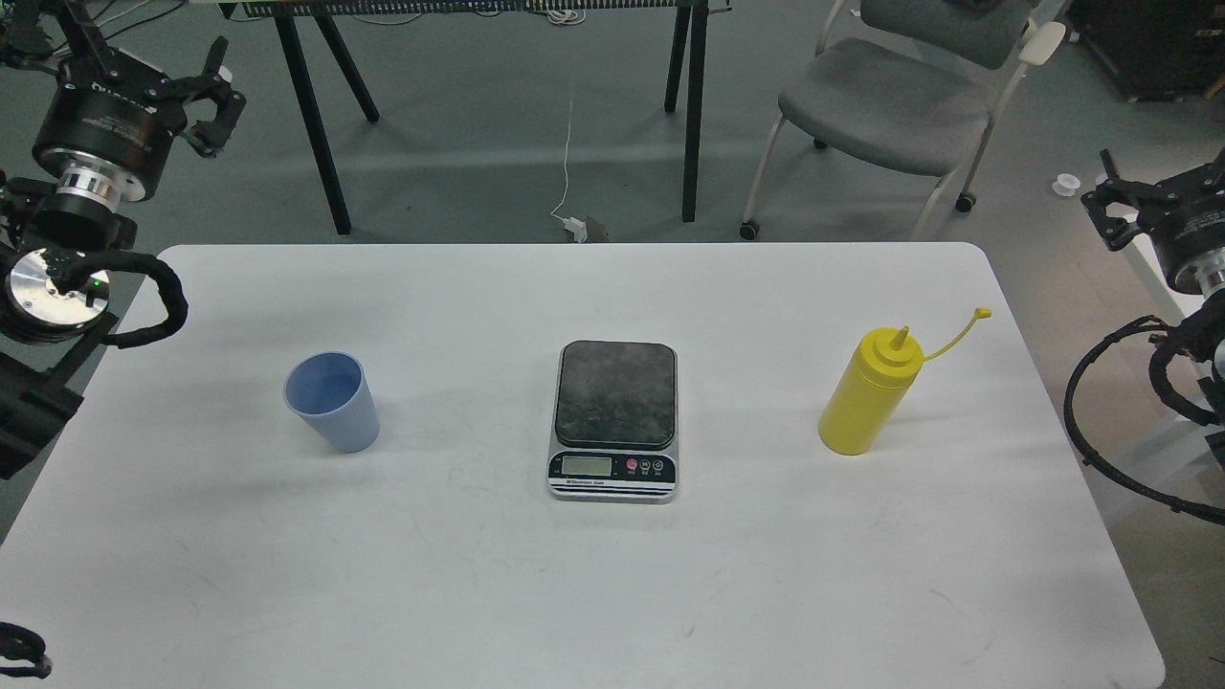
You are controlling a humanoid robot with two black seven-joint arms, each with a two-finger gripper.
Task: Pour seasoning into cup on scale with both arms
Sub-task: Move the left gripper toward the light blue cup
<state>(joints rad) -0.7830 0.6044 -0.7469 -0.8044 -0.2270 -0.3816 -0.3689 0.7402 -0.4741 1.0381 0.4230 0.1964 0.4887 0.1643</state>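
Observation:
The light blue ribbed cup [332, 402] stands upright on the left part of the white table [612, 593]. At the table's middle sits the scale [613, 419], its dark plate bare. The yellow seasoning bottle [867, 394] stands upright on the right, its cap off and hanging out on its tether [957, 333]. My left gripper [222, 94] hovers open beyond the table's far left corner, well away from the cup. My right gripper [1102, 197] hangs open off the table's right edge, apart from the bottle. Neither holds anything.
A grey chair [890, 105] and black table legs [316, 124] stand on the floor beyond the far edge. Black cable loops hang from both arms near the table's left [163, 306] and right [1101, 421] edges.

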